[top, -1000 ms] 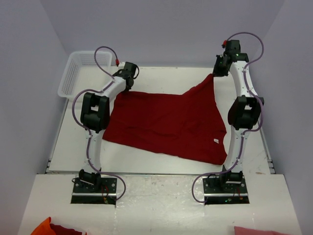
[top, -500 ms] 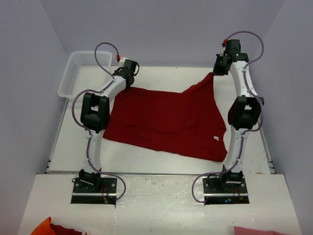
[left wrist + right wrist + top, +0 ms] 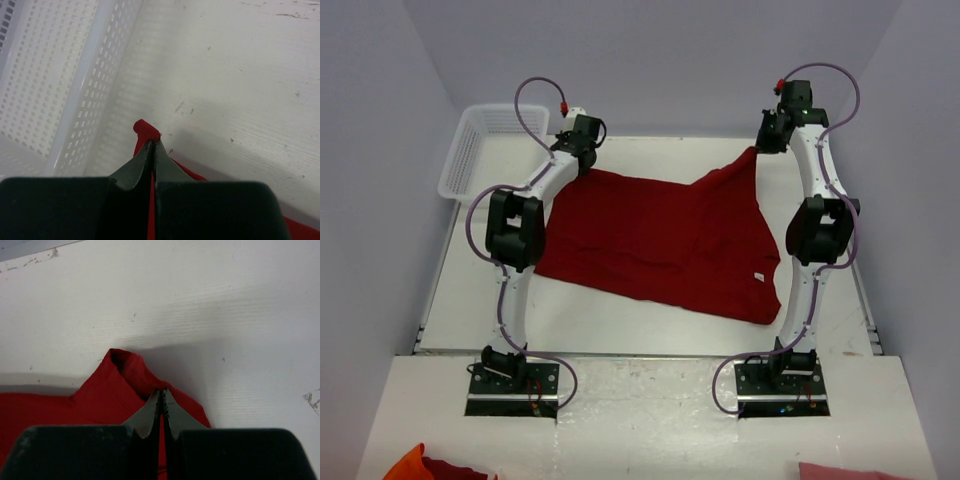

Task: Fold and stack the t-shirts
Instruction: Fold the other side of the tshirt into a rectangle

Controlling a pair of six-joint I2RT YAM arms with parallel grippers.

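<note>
Looking down from the top camera, the plain dark red short-sleeved cloth t-shirt (image 3: 660,240) is spread mostly flat across the white tabletop (image 3: 620,318), right between the two arms. Its small white neck label (image 3: 758,277) shows on the near right side, close to the right arm. The left gripper (image 3: 153,146) is clenched tight on the shirt's far left corner, with a little red nub of cloth poking out past the closed jaws. It sits just beside the white plastic mesh basket (image 3: 60,90) at the far left of the table. The right gripper (image 3: 161,392) is pinched down on the far right corner too, and that corner is drawn out into a point. The shirt's near edge runs slantwise, sitting nearer on the right.
</note>
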